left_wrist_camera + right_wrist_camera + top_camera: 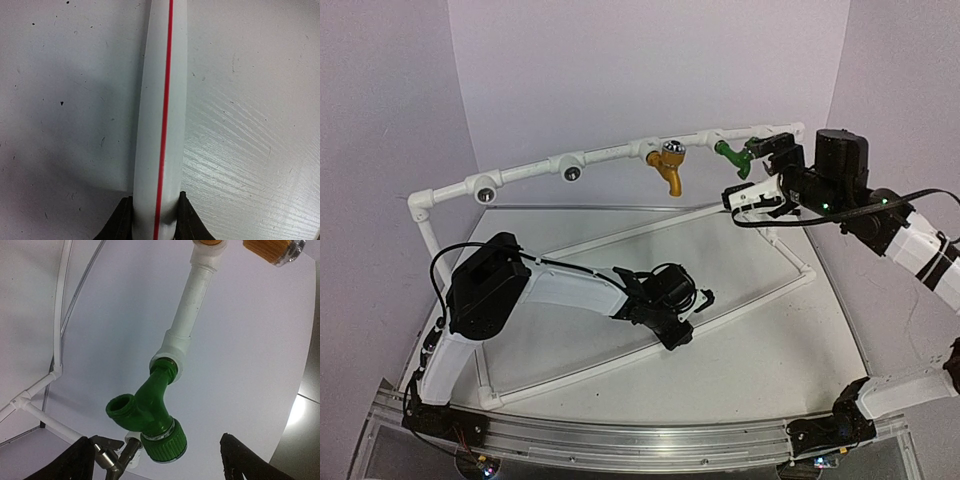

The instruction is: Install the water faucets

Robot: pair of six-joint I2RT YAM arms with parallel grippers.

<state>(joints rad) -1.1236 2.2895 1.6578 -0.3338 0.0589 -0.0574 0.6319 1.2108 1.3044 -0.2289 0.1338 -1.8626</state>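
Note:
A green faucet [732, 158] sits in a socket of the white pipe frame's top rail [620, 152], with a mustard-yellow faucet [668, 168] in the socket to its left. My right gripper [765, 160] is up at the green one. In the right wrist view the green faucet [152, 410] has its ribbed cap between the fingers of my right gripper [157, 460], which stand open with a gap on each side. The yellow faucet [272, 249] shows at the top edge. My left gripper [675, 310] is low, shut on a red-striped white frame pipe [160, 100], whose sides the jaws of the left gripper [156, 200] press.
Two sockets [485, 187] [572, 172] with silver centres sit on the left part of the rail. The frame's base pipes [620, 360] lie on the white table, and its left post [428, 235] stands at the corner. Purple walls close in behind and at the sides.

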